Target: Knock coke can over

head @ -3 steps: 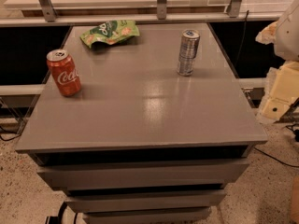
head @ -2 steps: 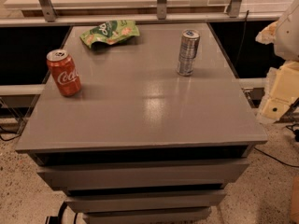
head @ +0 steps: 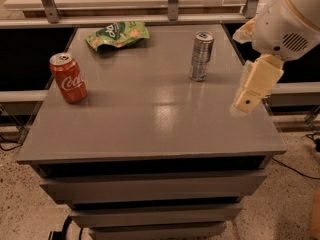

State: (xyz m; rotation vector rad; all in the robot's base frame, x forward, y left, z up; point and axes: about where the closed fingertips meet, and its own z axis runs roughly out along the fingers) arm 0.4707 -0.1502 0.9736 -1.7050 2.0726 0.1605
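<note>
Coke can (head: 68, 78), short red aluminium with white script, stands upright near the left edge of the grey cabinet top (head: 150, 119). The cream-coloured gripper (head: 243, 103) hangs over that top's right edge, well apart from the can; how far open it is I cannot tell. A slim silver-and-blue can (head: 201, 56) and a green snack bag (head: 118, 34) sit toward its far edge.

White rounded arm shell (head: 287, 14), vent grille (head: 295, 41); cream boxy hand (head: 244, 99), dark dot (head: 246, 103), over table (head: 150, 129) rt edge.
</note>
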